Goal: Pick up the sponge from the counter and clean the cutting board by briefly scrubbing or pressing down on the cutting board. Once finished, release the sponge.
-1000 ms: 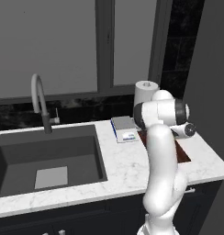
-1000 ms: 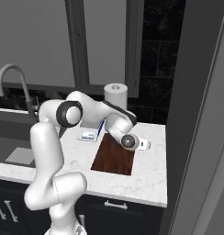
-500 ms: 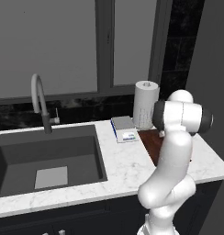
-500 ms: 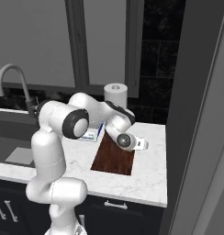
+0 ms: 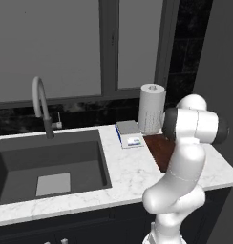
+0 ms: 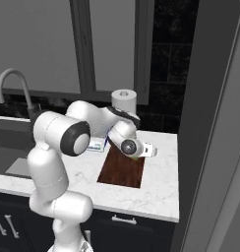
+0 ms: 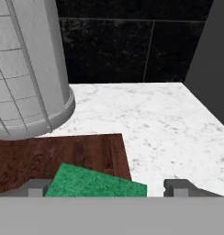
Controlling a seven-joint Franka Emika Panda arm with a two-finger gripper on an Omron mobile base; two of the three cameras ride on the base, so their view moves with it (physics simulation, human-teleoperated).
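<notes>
A green sponge (image 7: 93, 183) lies on the right far corner of the dark reddish-brown cutting board (image 7: 49, 156), between my two finger tips. My gripper (image 7: 108, 188) is open: the left tip is at the sponge's edge and the right tip stands a little apart from it. In the right base view the hand (image 6: 137, 153) hangs low over the far right part of the cutting board (image 6: 119, 172), with a sliver of the sponge (image 6: 136, 157) green beneath it. From the left base my own arm hides most of the cutting board (image 5: 159, 145).
A paper towel roll (image 7: 22, 69) stands just behind the board on the white marble counter (image 7: 169, 124). The white-and-blue scale (image 5: 129, 133) lies left of the board. Further left are the dark sink (image 5: 47, 162) and its faucet (image 5: 41, 102). A dark wall (image 7: 210, 69) closes the right side.
The arm's elbow has swung to the right in the left base view. The hand has stayed low over the board's far right corner, shifting only slightly.
</notes>
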